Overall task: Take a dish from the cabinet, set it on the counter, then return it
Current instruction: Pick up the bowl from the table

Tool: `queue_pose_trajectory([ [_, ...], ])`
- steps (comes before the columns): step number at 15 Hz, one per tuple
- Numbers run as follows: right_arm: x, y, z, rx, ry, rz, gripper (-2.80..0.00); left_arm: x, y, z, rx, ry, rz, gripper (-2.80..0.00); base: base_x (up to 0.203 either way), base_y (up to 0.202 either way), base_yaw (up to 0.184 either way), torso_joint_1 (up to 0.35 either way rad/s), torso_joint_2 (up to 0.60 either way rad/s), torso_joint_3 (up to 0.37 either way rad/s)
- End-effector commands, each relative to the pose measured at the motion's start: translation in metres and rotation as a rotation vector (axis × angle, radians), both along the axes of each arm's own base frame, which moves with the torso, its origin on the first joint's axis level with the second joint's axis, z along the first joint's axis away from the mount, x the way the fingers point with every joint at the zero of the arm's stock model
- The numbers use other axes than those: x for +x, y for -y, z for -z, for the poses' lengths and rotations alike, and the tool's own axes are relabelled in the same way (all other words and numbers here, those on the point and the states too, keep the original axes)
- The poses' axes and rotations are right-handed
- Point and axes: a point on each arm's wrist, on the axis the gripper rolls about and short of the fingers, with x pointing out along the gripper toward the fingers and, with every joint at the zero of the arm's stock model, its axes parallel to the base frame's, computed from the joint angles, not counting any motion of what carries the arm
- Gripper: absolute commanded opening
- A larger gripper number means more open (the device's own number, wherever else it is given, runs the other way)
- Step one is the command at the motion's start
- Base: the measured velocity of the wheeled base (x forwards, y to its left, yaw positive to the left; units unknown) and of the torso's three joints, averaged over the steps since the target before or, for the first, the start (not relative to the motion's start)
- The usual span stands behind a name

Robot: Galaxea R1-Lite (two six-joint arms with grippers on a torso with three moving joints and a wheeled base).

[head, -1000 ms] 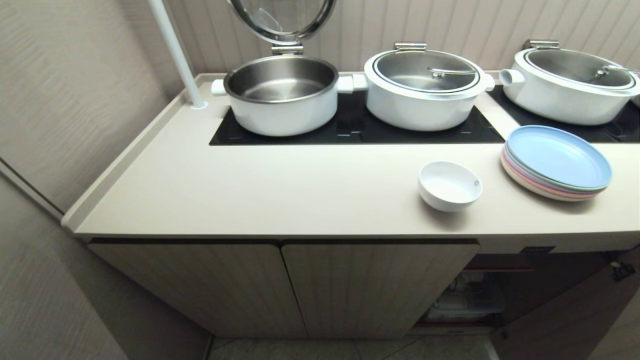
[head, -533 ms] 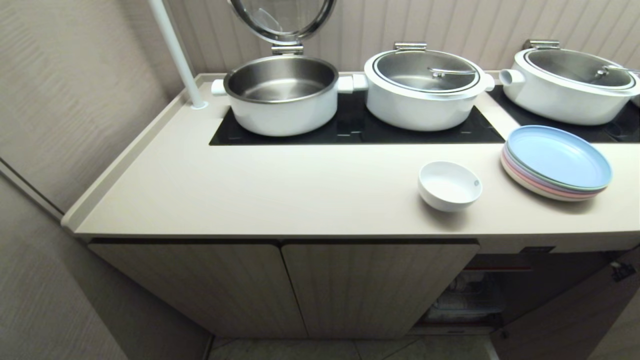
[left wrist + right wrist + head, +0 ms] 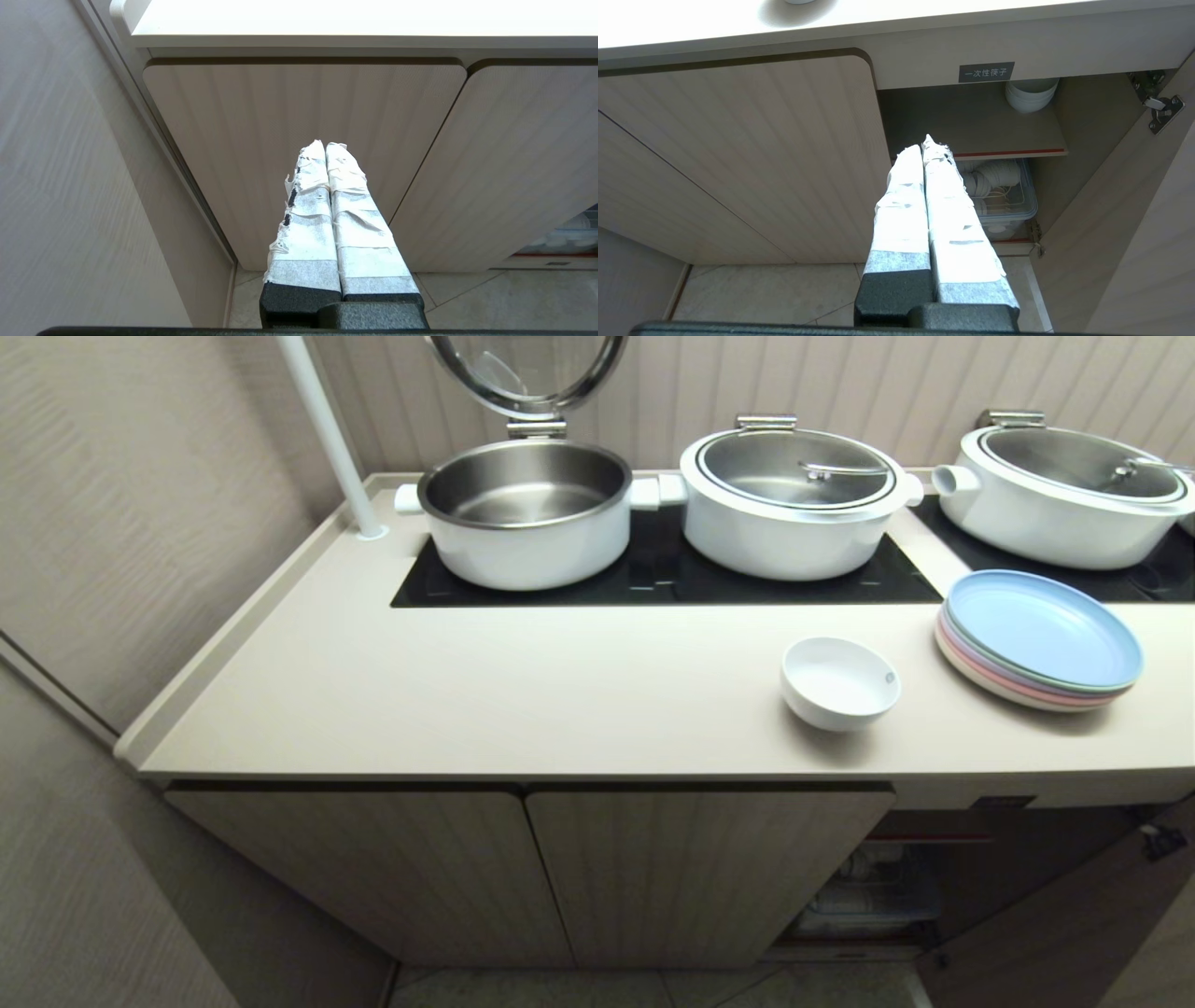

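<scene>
Head view: a small round white bowl (image 3: pixel 839 681) sits upright on the long cream bench (image 3: pixel 523 695), beside stacked pastel plates (image 3: pixel 1039 639). Left wrist view: the left claw (image 3: pixel 325 148), clenched and empty, faces closed ribbed beige cabinet doors (image 3: pixel 299 140). Right wrist view: the right claw (image 3: pixel 924 149), clenched and empty, faces the open compartment, where stacked white bowls (image 3: pixel 1031 94) rest on a red-edged shelf (image 3: pixel 971 133).

The counter (image 3: pixel 523 691) looks smooth and matt. The black cooktop panel (image 3: pixel 672 581) set in it is shiny like glass. The open pot (image 3: pixel 525 513) is bright metal inside and smooth white outside. The small bowl (image 3: pixel 838 681) is glossy white. The cabinet (image 3: pixel 691 873) doors are ribbed wood. White paper tape, torn and rough, wraps the gripper fingers (image 3: pixel 901 205).
</scene>
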Motion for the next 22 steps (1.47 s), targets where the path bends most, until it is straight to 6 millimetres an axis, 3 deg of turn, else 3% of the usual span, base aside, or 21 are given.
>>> queue_pose_trajectory([
  [1,0.0001,0.0000,0.0000,-0.001,-0.002,0.001,-2.80,0.0000,0.0000,0.0000,0.000,0.000,0.000,-2.80,0.000,0.000,0.000,0.000,0.00,0.000],
  [22,0.0002,0.0000,0.0004,-0.012,-0.004,-0.001,-2.80,0.0000,0.0000,0.0000,0.000,0.000,-0.001,-2.80,0.000,0.000,0.000,0.127,-0.25,-0.128],
])
